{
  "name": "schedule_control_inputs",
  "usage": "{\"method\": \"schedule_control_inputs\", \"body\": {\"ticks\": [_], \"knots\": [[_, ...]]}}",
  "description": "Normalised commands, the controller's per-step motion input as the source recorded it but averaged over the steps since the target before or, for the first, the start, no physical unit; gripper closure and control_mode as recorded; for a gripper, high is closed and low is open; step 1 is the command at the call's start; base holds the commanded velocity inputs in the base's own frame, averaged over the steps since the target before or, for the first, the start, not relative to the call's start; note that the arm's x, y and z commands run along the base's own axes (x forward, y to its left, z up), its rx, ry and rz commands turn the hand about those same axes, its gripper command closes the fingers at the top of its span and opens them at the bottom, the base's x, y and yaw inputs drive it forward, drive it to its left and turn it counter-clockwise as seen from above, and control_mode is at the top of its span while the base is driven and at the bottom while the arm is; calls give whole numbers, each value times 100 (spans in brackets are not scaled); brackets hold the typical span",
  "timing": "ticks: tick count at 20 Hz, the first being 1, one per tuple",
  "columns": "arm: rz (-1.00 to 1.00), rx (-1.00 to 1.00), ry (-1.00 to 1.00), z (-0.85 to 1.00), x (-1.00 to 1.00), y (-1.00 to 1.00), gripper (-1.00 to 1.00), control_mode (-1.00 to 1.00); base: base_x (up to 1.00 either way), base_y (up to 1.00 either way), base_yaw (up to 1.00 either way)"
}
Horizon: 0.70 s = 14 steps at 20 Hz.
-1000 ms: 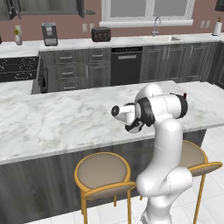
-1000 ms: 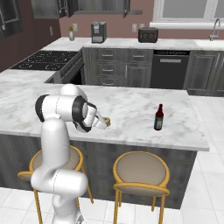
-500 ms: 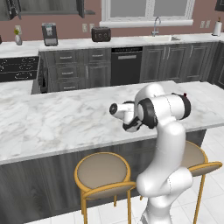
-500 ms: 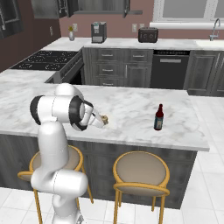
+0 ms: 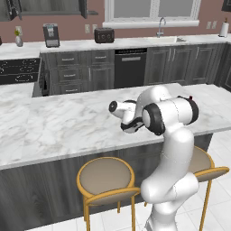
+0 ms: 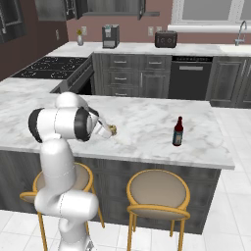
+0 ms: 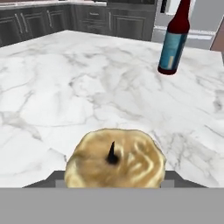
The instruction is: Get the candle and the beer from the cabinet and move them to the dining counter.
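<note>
The pale-yellow candle [image 7: 114, 159] with its dark wick sits between my fingertips, low over the dining counter [image 7: 65, 87]. My gripper [image 7: 114, 180] is shut on it. In the right base view the gripper [image 6: 109, 130] holds the candle [image 6: 113, 130] just above the marble dining counter [image 6: 147, 120], left of its middle. The beer [image 6: 178, 132], a dark red bottle with a blue label, stands upright on the counter to the right, apart from the candle; it also shows ahead as the beer [image 7: 174, 41]. The cabinet [image 6: 141, 7] hangs open on the far wall.
Round yellow-legged stools [image 6: 157, 191] [image 5: 106, 178] stand under the counter's near edge, beside my base. Behind the counter run base cabinets with a stove [image 6: 49, 66], a coffee maker [image 6: 110, 36], a toaster [image 6: 165, 38] and a sink [image 5: 164, 38].
My hand with the candle has shifted slightly along the counter, away from the beer. The beer has stayed in place.
</note>
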Motion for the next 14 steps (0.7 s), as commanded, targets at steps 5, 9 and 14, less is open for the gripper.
{"method": "schedule_control_inputs", "body": {"ticks": [5, 9, 14], "knots": [[0, 0, 0, -34, 5, 1, 100, -100, 0, 0, 0], [0, 0, 0, -44, 25, 0, 100, -100, 0, 0, 0], [0, 0, 0, -30, 25, -2, 100, -100, 0, 0, 0]]}}
